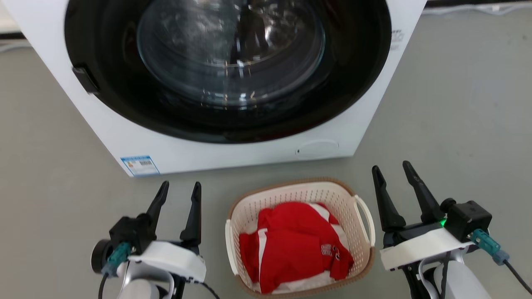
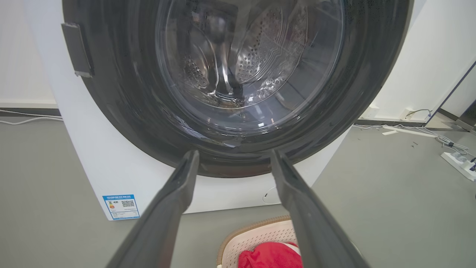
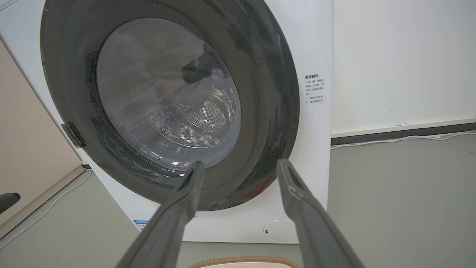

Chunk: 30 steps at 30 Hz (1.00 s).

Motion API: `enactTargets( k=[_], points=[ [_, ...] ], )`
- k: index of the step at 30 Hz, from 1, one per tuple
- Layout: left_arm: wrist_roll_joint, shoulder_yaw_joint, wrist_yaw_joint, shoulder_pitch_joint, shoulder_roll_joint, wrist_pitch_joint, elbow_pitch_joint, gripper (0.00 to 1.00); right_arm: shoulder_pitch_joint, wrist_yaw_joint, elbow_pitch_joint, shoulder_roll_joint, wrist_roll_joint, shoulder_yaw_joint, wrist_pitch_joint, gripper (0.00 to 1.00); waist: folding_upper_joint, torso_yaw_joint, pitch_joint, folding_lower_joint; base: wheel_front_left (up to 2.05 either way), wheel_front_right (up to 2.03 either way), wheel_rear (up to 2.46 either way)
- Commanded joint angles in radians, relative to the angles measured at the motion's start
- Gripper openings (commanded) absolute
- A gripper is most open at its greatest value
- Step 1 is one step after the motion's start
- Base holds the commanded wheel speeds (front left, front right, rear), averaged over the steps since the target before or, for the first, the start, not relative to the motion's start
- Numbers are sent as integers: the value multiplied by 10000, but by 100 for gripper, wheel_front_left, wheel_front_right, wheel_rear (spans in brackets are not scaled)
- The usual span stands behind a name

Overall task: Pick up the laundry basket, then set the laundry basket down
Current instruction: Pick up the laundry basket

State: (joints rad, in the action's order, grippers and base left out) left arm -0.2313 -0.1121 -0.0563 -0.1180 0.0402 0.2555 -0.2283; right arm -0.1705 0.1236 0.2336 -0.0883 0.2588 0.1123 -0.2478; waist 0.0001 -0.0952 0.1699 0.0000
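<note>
Laundry basket (image 1: 291, 192) on the floor (image 1: 457, 104) at 6 o'clock of the head view, near the washing machine (image 1: 232, 153); red garment (image 1: 295, 241) inside. Left jaws at its 9 o'clock, right jaws at 3: both wide apart, empty. Suggest closing on both loop handles (image 1: 366, 220) together and lifting level.

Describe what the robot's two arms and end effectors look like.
Both the left end effector and the right end effector have two long dark tapering fingers, a white wrist shell and a teal connector with a black cable. The right one shows a green light.
</note>
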Motion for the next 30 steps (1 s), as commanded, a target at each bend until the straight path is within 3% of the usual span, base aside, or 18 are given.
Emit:
enactTargets(
  k=[1, 12, 30],
  points=[
    [-66, 229, -28, -543, 101, 63, 132, 100, -446, 71, -325, -70, 49, 182, -139, 100, -1, -55, 378, 0, 0, 0, 0],
    [-741, 134, -119, -1664, 101, 63, -1249, 100, -895, 71, -626, 65, 161, -28, -139, 100, -1, -233, 1815, 0, 0, 0, 0],
    [-1457, -568, -348, -3597, 100, 63, -5161, 100, -1499, 71, -969, 142, 313, 107, -139, 100, -1, -681, 3550, 0, 0, 0, 0]
  ],
)
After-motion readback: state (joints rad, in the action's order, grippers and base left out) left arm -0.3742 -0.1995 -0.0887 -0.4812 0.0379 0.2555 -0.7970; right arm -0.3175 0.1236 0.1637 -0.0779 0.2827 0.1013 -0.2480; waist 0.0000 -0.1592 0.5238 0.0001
